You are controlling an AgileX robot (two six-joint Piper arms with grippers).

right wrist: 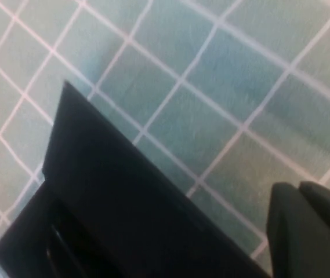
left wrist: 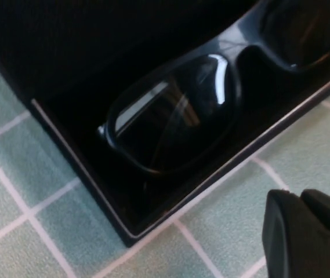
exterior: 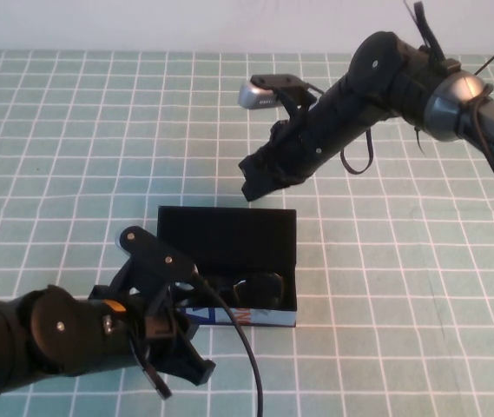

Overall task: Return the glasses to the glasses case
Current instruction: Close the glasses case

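Note:
The glasses case (exterior: 227, 236) stands open in the middle of the table, its black lid upright at the far side. The black glasses (exterior: 260, 291) lie inside it, lenses up; they fill the left wrist view (left wrist: 170, 110), inside the case's rim (left wrist: 83, 169). My left gripper (exterior: 190, 369) is shut and empty, just outside the case's near left corner; it also shows in the left wrist view (left wrist: 301, 231). My right gripper (exterior: 255, 185) is shut and empty, in the air just behind the lid. The right wrist view shows it (right wrist: 304, 226) beside the lid (right wrist: 112, 191).
The table is covered by a green cloth with a white grid (exterior: 403, 287). A pale wall (exterior: 186, 22) runs along the far edge. A black cable (exterior: 247, 365) loops from the left arm over the near part of the table.

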